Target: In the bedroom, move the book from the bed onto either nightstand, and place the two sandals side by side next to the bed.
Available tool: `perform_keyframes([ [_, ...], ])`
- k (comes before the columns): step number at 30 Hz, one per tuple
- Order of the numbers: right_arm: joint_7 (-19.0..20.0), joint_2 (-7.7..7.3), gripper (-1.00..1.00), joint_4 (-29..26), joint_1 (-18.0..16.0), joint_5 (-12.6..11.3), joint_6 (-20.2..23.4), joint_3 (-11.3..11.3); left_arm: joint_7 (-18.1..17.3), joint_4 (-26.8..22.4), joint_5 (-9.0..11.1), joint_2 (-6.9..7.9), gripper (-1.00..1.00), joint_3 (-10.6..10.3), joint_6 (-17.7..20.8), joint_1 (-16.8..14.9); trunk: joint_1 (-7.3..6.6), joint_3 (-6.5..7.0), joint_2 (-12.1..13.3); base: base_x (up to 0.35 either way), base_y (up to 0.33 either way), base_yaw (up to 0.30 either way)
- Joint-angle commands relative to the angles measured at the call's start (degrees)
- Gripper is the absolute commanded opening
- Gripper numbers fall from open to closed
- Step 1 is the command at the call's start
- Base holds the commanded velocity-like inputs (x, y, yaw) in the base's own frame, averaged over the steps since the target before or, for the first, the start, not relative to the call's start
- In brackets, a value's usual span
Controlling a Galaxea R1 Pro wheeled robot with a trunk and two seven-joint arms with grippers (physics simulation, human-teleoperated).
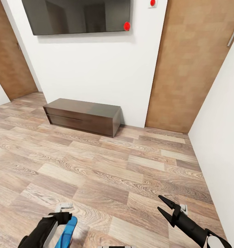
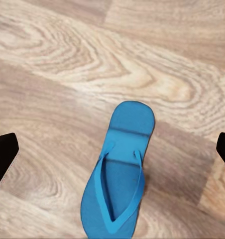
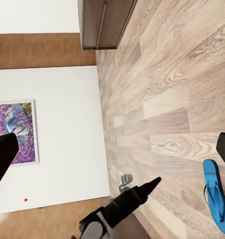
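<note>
- Item: blue sandal (image 2: 120, 174), one of the pair. It lies flat on the wood-plank floor (image 1: 106, 165), strap side up, just beside the left gripper (image 1: 63, 210). In the head view it is a blue strip (image 1: 67, 232) at the lower edge, partly behind the left arm.
- Left gripper: fingers apart. In the left wrist view the two dark fingertips (image 2: 4, 157) stand wide on either side of the sandal and well clear of it; nothing is held.
- Right gripper (image 1: 166, 210): fingers apart and empty, raised above bare floor near the white wall (image 1: 220, 144) on the robot's right.
- Right wrist view: the same sandal (image 3: 216, 195) on the floor with the left arm's dark finger (image 3: 142, 191) nearby; a purple lavender painting (image 3: 23, 132) hangs on a wall.
- Surroundings: a long, low dark wooden cabinet (image 1: 83, 116) with two wide drawers stands against the far wall, under a wall-mounted dark screen (image 1: 77, 15), between two brown wooden panels (image 1: 192, 65). It is not the nightstand.
- Step in hand, judged: picking up this sandal.
- Handling note: the sole is thin and flat. Centre the fingers across its narrow width, descend until the tips nearly touch the planks, then close on the sole edges, not the soft straps.
</note>
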Motion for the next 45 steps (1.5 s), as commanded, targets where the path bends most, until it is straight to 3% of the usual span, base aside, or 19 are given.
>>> perform_keyframes([
  [1, 0.1, 0.00, 1.00, 0.0, 0.0, -0.1, 0.3, 0.0, 0.0, -0.3, -0.4, 0.12, 1.00, 0.0, 0.7, 0.0, -0.01, -0.05, 0.0, 0.000, 0.000, 0.000],
  [4, 0.1, 0.00, 1.00, 0.0, 0.0, -0.1, 0.3, -0.1, 0.0, -0.5, -1.4, 0.23, 1.00, 0.0, 1.0, -0.1, -0.01, -0.05, 0.0, 0.000, 0.000, 0.000],
  [6, 0.0, 0.00, 1.00, 0.0, 0.0, -0.1, 0.3, -0.1, 0.0, -0.5, -3.3, 0.16, 1.00, -0.1, 1.1, -0.1, -0.01, -0.05, 0.0, 0.000, 0.000, 0.000],
  [13, 0.0, 0.00, 1.00, 0.0, -0.1, -0.1, 0.3, -0.1, -0.1, -0.6, -5.4, -0.34, 1.00, -0.2, 1.1, -0.1, 0.17, -1.60, -0.1, 0.000, 0.000, 0.000],
  [45, 0.1, -0.13, 1.00, -0.1, -0.1, -0.2, 0.4, -0.2, -0.1, -0.7, -5.7, -0.81, 1.00, -0.3, 1.2, -0.1, 0.99, -8.69, -0.5, 0.000, 0.000, 0.000],
])
